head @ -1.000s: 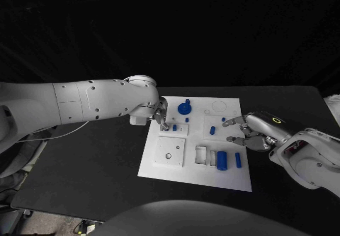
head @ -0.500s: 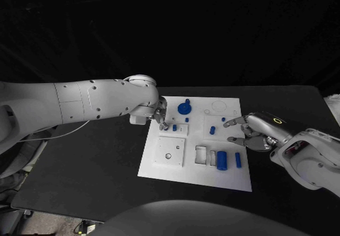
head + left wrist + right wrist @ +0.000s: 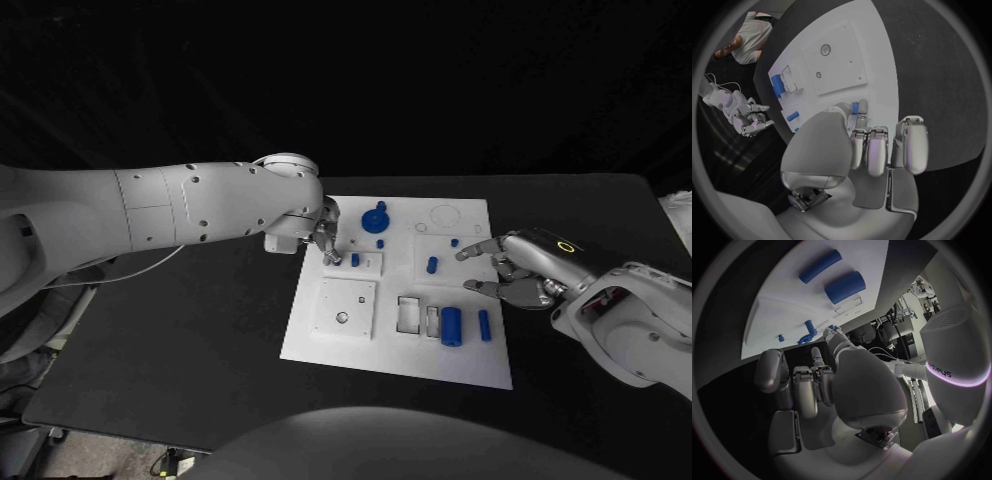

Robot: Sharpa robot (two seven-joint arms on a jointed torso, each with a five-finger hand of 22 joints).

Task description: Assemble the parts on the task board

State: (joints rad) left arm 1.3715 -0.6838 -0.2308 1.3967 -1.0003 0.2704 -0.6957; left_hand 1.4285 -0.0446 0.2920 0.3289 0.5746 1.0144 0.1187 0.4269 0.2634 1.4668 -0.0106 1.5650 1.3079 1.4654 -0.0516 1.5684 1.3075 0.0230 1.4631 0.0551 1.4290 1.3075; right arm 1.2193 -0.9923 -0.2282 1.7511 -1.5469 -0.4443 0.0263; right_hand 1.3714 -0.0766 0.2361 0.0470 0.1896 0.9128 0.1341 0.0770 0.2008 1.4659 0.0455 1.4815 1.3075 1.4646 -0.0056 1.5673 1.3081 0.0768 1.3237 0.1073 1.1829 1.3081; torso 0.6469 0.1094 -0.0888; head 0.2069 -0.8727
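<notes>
1. The left hand (image 3: pixel 320 238) pinches a small blue part (image 3: pixel 855 107) in its fingertips at the white task board's (image 3: pixel 346 340) upper-left corner, apparently to seat it.
2. The right hand (image 3: pixel 516 268) hovers at the board's right edge, fingers spread and empty, seemingly waiting.
3. A large blue cylinder (image 3: pixel 451 326) lies loose near the board's lower right.

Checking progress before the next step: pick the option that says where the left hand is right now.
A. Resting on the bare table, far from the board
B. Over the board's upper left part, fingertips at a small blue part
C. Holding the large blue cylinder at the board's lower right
B: the left hand is over the upper left part of the task board, its fingertips at a small blue part; the large blue cylinder lies untouched.
</notes>
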